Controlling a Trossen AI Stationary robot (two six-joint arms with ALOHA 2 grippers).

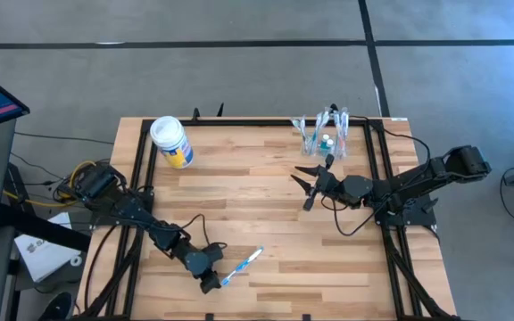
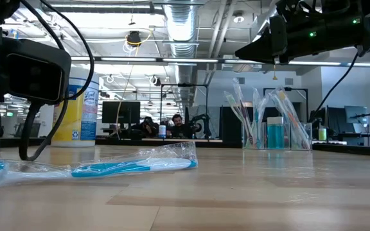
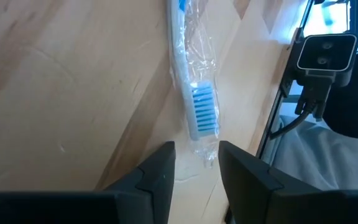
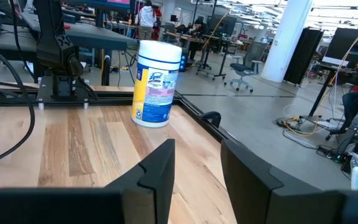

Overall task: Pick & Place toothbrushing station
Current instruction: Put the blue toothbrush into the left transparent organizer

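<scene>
A white-lidded canister (image 1: 170, 142) stands upright on the wooden table (image 1: 257, 205) (near its back-left corner).

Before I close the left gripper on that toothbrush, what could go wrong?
1. The toothbrush lies in loose clear wrap; the left gripper, open at the bristle end, may pinch only film and slip.
2. It lies loose on the table, so a nudge could push it away.
3. The cup is clear and already crowded with brushes, and the right gripper hangs open beside it, so placing could bump either.
</scene>
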